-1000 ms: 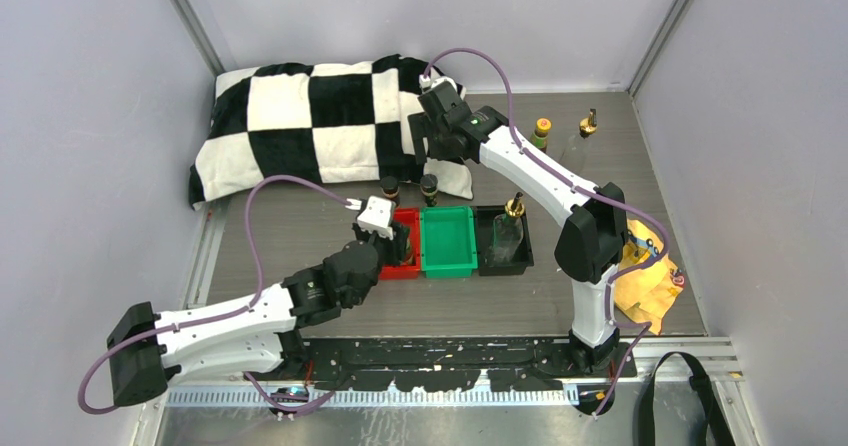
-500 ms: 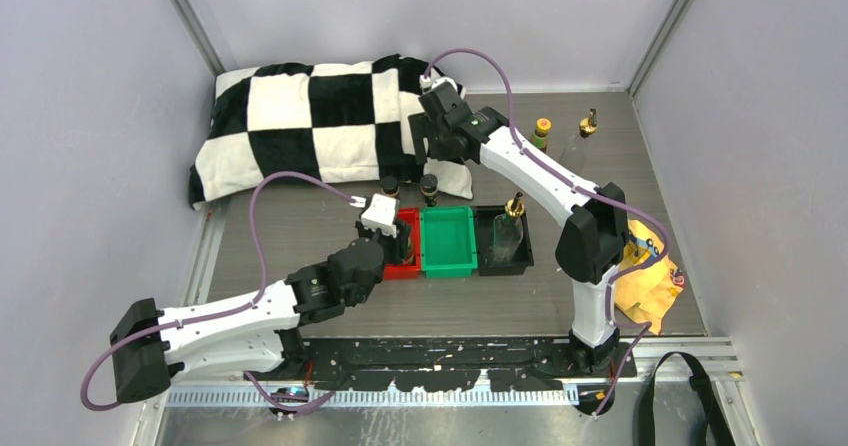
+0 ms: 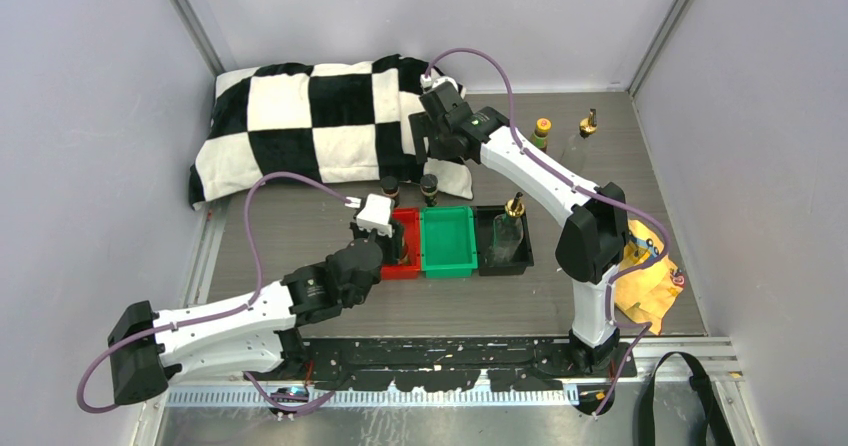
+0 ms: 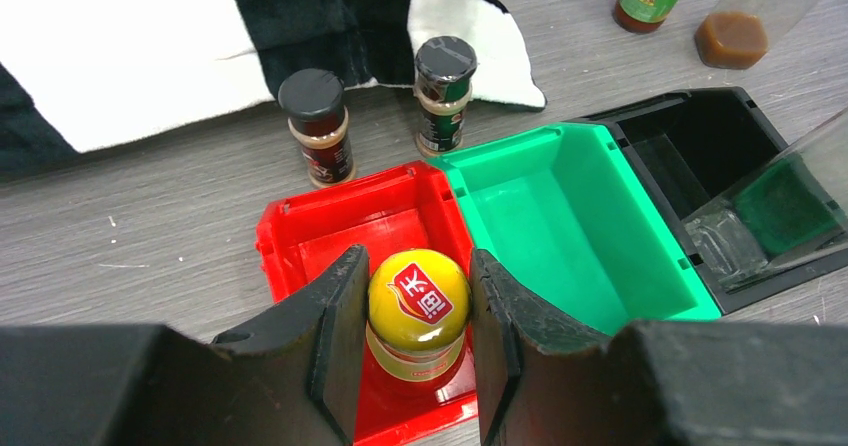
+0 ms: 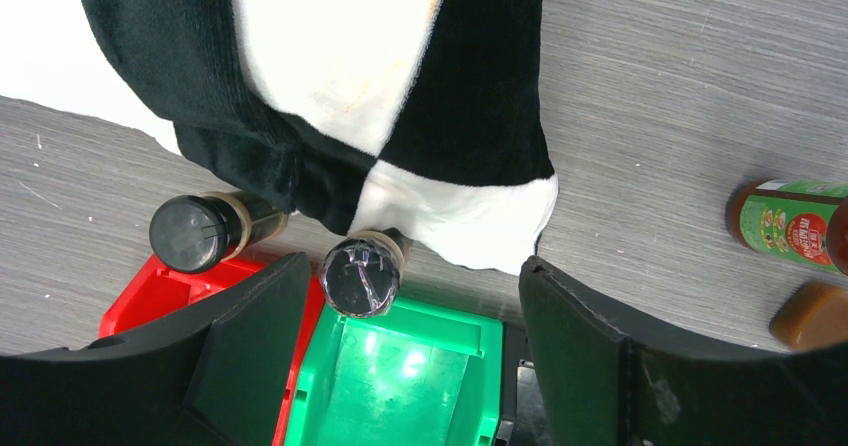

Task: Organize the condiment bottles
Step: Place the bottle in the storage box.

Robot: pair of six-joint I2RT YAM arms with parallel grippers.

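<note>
My left gripper [image 4: 418,311] is shut on the yellow cap of a reddish-brown bottle [image 4: 418,299], which stands in the near part of the red tray [image 4: 330,221]; the gripper also shows in the top view [image 3: 400,244]. Two short dark black-capped bottles [image 4: 316,126] [image 4: 444,96] stand just behind the red tray. My right gripper [image 5: 410,366] is open above them and the green tray [image 5: 440,318]. One clear glass bottle [image 3: 510,228] stands in the black tray [image 3: 528,246]. The other glass bottle [image 3: 588,124] and the second yellow-capped bottle [image 3: 542,131] stand at the back right.
A black-and-white checkered pillow [image 3: 310,116] lies along the back left, its corner touching the dark bottles. A crumpled yellow cloth [image 3: 645,276] lies at the right by the right arm's base. Grey walls close in the table on three sides.
My left gripper has shifted only slightly over the red tray, still holding the bottle. The right arm has not moved.
</note>
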